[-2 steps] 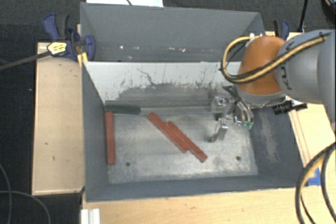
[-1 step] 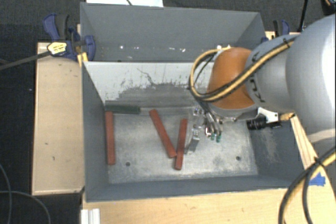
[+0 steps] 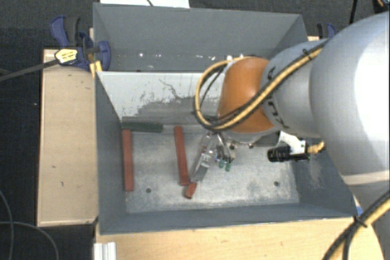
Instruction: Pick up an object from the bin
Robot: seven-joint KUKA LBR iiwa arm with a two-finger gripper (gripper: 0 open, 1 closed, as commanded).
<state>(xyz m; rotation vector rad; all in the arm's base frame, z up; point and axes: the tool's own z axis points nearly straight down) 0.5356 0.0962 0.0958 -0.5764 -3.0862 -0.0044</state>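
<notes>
My gripper [image 3: 206,160] hangs under the orange wrist cover, low over the bin floor near the middle. Its lower end points down-left at a short red-brown stick piece [image 3: 191,190] lying near the front wall. Just left of the gripper lies a long red-brown stick [image 3: 181,155], running front to back. Whether the gripper touches either one I cannot tell.
Another long red-brown stick [image 3: 127,160] lies along the left wall. A dark green stick [image 3: 141,127] lies across the back-left corner. The arm and its cables cover the bin's right back part; bare floor shows at the front right.
</notes>
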